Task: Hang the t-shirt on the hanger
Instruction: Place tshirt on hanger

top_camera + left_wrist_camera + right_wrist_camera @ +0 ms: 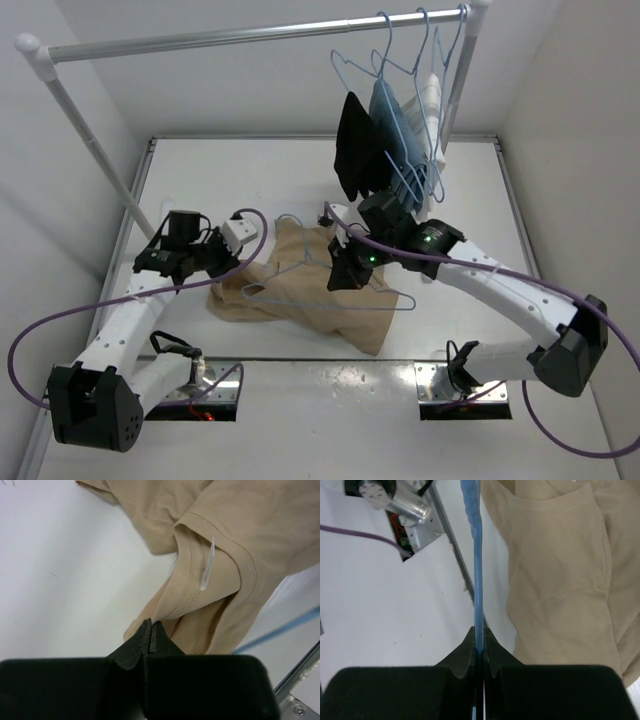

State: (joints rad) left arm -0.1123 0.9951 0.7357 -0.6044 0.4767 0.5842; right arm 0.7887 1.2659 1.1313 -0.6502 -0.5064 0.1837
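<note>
Left hand [151, 628] closed on the t-shirt [240, 530] collar edge, contact barely visible; right hand [480, 646] tight on the hanger [476, 555] wire.

White clothes rail [250, 35] spans the top, 10 to 1 o'clock. Three garments hang from it, bunched at 1 o'clock: black garment [355, 145] leftmost, blue garment [392, 125] in the middle, white garment [430, 95] rightmost. White table [240, 170] beneath.

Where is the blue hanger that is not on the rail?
In the top view, the hanger is held above the t-shirt, over the middle of the table, and the right gripper has its jaws shut on the wire.
</note>
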